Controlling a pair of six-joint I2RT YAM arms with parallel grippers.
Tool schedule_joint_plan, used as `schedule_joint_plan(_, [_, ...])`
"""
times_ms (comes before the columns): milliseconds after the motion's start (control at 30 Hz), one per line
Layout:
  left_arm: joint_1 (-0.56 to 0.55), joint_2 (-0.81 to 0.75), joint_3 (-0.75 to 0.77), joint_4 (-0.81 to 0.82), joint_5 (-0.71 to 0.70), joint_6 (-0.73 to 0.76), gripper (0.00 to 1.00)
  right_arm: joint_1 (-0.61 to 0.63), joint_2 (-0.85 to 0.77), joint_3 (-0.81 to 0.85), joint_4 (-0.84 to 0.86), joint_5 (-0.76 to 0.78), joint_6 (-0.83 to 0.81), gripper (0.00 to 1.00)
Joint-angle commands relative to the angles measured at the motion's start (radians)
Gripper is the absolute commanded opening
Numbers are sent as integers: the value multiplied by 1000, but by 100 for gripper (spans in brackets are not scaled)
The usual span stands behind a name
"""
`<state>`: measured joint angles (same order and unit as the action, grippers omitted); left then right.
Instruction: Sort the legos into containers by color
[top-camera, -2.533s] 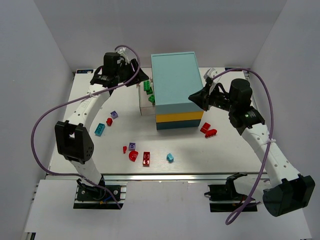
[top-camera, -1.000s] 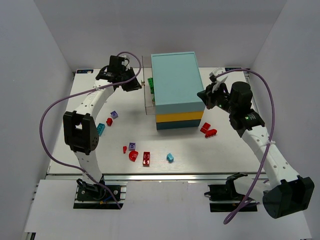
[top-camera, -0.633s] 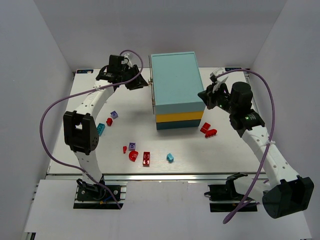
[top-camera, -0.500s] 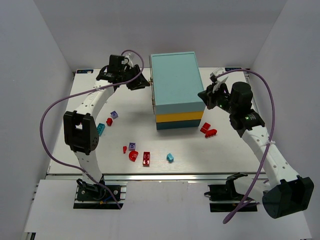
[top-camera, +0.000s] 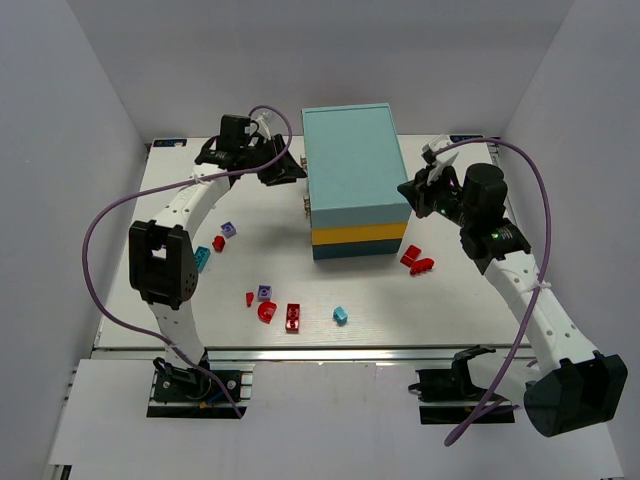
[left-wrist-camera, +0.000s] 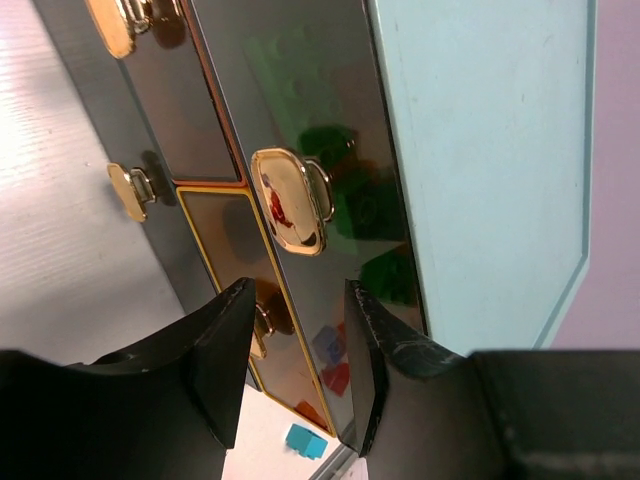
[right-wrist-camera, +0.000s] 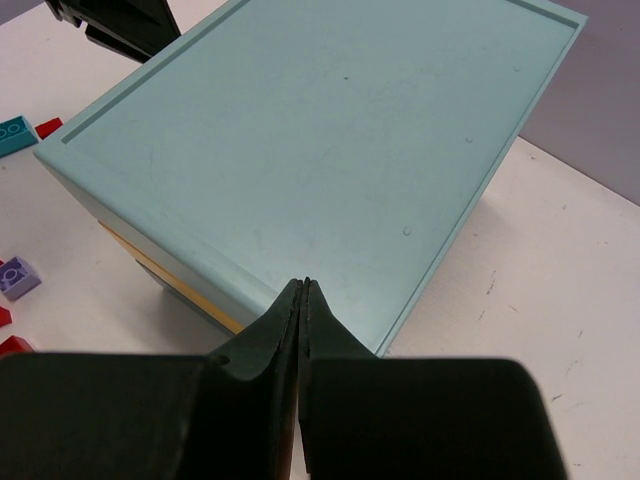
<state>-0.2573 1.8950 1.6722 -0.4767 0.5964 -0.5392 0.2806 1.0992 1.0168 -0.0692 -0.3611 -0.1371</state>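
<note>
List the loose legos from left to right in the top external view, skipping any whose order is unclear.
Teal brick, red brick, purple brick, small red piece, flat red brick, light blue brick, red pair.

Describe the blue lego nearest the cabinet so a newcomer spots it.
Start at the teal-and-yellow cabinet mid-table. Nearer the arm bases lies a row of legos; the light blue lego is its rightmost piece, the only blue among red and purple.

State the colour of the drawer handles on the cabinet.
Shiny gold; the handles show clearest in the left wrist view.
</note>
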Motion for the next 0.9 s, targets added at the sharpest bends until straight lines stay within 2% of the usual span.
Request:
schedule_joint_plan(0, [-13, -4, -11, 49, 91, -4, 52, -8, -7, 8, 40, 7, 5, 2])
schedule_joint_plan(133, [-13, -8, -12, 52, 95, 1, 52, -12, -4, 6, 34, 7, 4, 2])
schedule_joint_plan(267, [-13, -45, -26, 21, 14, 27, 51, -18, -2, 9, 28, 7, -1, 2])
schedule_joint_plan(433, [23, -181, -149, 36, -82, 34, 42, -24, -7, 5, 13, 4, -18, 9])
schedule_joint_plan(700, [23, -316, -360, 154, -118, -1, 33, -40, 13, 46, -38, -71, -44, 42])
schedule_joint_plan(733, [32, -318, -383, 167, -112, -13, 30, -46, 11, 49, -38, -88, -44, 51])
schedule_joint_plan(867, [53, -298, -503, 288, -14, -82, 26, -61, 22, 81, -58, -194, -68, 64])
